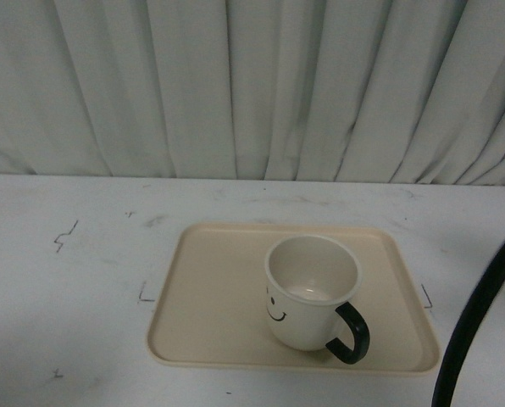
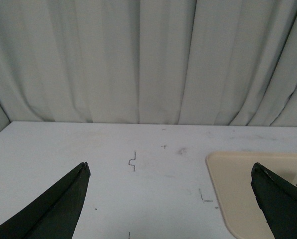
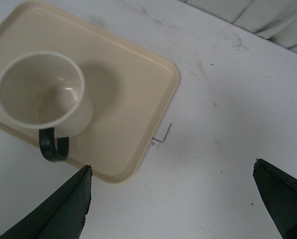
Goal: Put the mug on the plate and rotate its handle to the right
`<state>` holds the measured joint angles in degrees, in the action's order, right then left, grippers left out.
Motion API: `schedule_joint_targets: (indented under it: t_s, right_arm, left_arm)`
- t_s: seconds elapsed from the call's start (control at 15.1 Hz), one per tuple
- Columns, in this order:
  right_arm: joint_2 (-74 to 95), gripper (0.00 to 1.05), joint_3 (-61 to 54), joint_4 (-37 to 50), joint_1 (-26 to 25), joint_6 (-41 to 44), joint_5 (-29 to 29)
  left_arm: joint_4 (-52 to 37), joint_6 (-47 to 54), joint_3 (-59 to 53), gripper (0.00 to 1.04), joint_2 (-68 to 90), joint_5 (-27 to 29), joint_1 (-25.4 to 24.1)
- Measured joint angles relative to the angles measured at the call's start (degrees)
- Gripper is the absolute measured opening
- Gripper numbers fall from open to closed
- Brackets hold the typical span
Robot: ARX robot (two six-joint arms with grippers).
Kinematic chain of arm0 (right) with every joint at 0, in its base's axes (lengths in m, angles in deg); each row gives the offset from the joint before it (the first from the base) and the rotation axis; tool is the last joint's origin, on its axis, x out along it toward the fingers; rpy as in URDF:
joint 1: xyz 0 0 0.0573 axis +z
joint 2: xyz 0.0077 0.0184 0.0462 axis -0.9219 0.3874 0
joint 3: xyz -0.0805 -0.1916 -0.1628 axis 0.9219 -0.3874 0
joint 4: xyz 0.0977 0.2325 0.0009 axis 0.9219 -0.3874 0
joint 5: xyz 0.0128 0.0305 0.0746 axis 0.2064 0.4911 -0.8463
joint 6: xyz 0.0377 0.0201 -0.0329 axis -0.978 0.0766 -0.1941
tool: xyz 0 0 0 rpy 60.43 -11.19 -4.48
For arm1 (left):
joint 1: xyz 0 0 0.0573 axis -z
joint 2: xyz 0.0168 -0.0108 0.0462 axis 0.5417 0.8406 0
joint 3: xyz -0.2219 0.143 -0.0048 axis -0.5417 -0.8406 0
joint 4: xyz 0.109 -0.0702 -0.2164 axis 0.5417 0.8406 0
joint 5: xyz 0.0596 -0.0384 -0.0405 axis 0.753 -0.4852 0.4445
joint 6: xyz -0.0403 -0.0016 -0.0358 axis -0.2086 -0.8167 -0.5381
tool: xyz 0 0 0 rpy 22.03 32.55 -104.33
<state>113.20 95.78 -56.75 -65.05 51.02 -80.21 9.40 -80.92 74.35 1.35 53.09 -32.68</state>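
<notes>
Hanging over the worktop (image 1: 66, 297), the left end effector (image 2: 169, 167) has its two dark fingers (image 2: 64, 199) spread wide with nothing between them. It faces the curtain (image 1: 252, 85), and the plate's corner shows by one finger. The right end effector (image 3: 172, 165) is also spread wide and empty. It looks down on the plate's right end, with the mug on it, and bare worktop beside the plate. Neither arm can be made out in the front view. Only a dark curved strip (image 1: 481, 314) crosses its right edge, and I cannot tell whether that is cable or arm.

The mug (image 1: 307, 297) stands upright on the plate (image 1: 210, 297), in the right half and towards the near rim. Its handle (image 1: 354, 335) points to the right and somewhat towards the robot. The face (image 1: 274, 309) shows on the side left of the handle. The mug looks empty.

Small pen marks (image 1: 66, 235) dot the worktop, and corner marks (image 1: 144, 295) sit just outside the plate's ends. Nothing stands between either end effector and the mug.
</notes>
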Motion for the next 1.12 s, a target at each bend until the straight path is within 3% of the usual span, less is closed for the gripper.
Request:
schedule_joint_targets:
  t_s: [0.2,0.46,0.86,1.12]
  right_arm:
    - [18.34,0.98,15.10,-6.84,5.49,-6.82,-0.07]
    - [32.92,0.98,26.84,-7.26,12.37,-16.26,1.60]
    - [41.48,0.98,32.09,-11.54,16.31,-20.09,5.64]
    - [44.46,0.68,34.01,-14.12,17.31,-23.78,5.46]
  left_arm:
    - [0.00,0.02,0.00,0.98,0.00,0.00,0.00]
    - [0.00,0.04,0.00,0.98,0.00,0.00,0.00]
    - [0.00,0.07,0.00,0.98,0.00,0.00,0.00]
    - [0.00,0.09,0.00,0.98,0.00,0.00,0.00]
